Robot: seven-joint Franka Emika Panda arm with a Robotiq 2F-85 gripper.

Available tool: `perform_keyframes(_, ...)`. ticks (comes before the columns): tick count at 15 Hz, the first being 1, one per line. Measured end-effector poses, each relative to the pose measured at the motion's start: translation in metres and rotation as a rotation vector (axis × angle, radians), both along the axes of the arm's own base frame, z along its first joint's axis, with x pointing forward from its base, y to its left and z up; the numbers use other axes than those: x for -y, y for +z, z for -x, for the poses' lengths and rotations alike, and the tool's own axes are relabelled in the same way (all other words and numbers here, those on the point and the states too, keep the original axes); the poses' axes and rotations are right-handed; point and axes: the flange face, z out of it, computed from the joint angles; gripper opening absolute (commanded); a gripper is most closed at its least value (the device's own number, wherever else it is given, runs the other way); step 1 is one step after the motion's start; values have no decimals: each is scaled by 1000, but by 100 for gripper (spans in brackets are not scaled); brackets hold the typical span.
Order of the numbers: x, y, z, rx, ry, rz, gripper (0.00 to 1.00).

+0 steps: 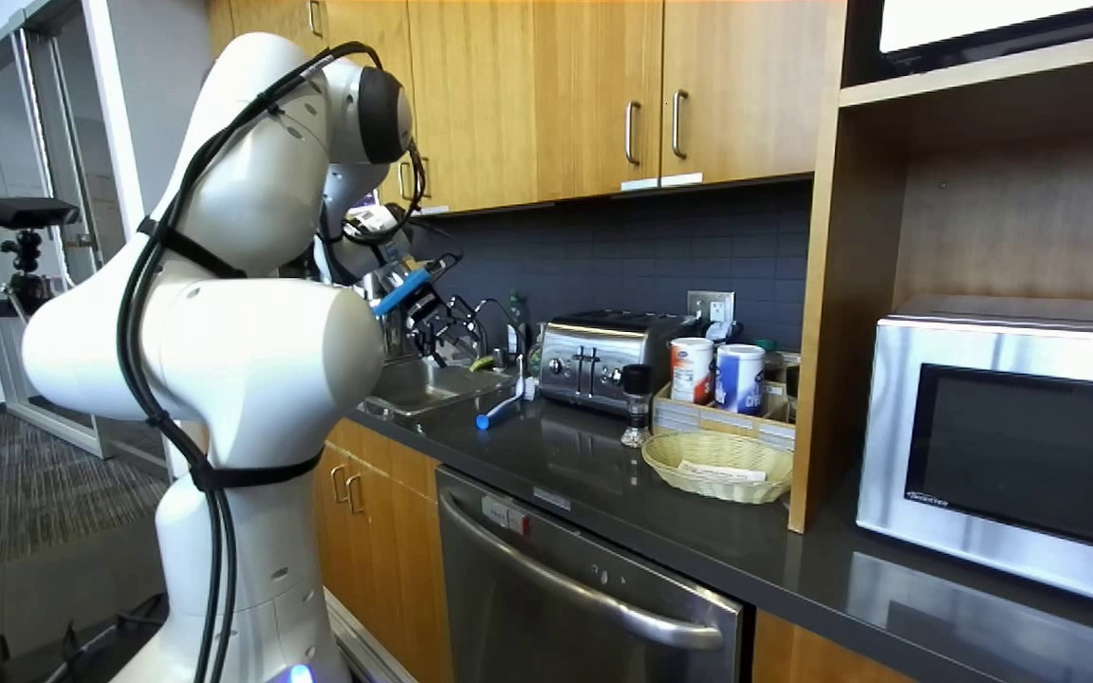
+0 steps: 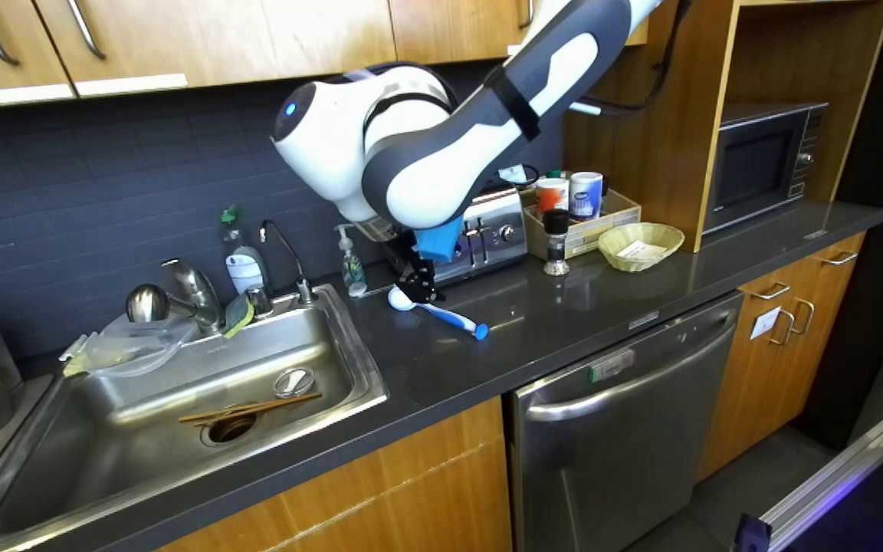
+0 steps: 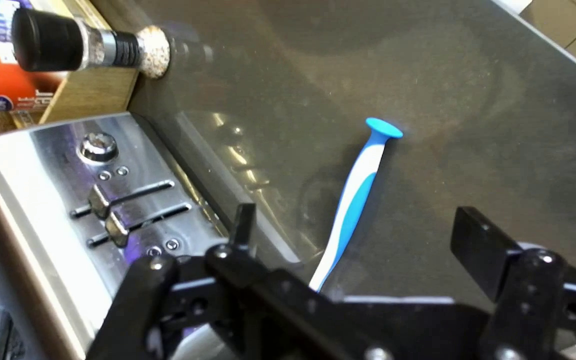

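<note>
Black two-fingered gripper [image 3: 357,222] closest to the wrist camera, spread wide, with the handle of a blue-and-white dish brush [image 3: 350,212] showing between the fingers. Brush on a dark gray countertop [image 2: 549,330], near a shiny steel toaster [image 3: 58,200] with two levers; not touched by the gripper. Long, slim and gently curved, white with bright blue panels, flaring at one end into a flat blue disc; in an exterior view, topped at the other end by a round white head, close by the gripper.

Farther along, an upright black-capped grinder [image 3: 90,47] with coarse pinkish-tan grains [image 3: 154,52] inside, in front of a shallow wood-coloured box [image 2: 595,236]. In that box, side by side, a white-and-orange canister [image 2: 553,193] and a white-and-blue canister [image 2: 585,195]. Just beside the box, a pale woven basket [image 1: 727,490], wide and shallow, with a white paper slip [image 1: 722,471] lying inside.

On the brush's opposite side, past a clear pump bottle [image 2: 352,268], a stainless-steel sink [image 2: 119,468]. On the sink floor, thin wooden chopsticks [image 2: 277,403] along the edge of the drain [image 2: 232,431], and near them a small round strainer [image 2: 294,382]. At the back of the sink, a clear plastic container [image 2: 135,345], with any contents too unclear to name, a green-and-yellow sponge [image 2: 239,316], and a green-capped dish-soap bottle [image 2: 246,264] beside the faucet [image 2: 204,295].
</note>
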Motion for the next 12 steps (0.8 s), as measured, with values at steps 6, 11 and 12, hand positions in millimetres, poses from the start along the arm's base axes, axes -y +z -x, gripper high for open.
perform_keyframes(6,28,32,23,-53,-111,-23,100)
perform_keyframes(11,60,51,33,-75,-190,-54,100)
perform_keyframes(12,68,52,35,-81,-210,-60,100)
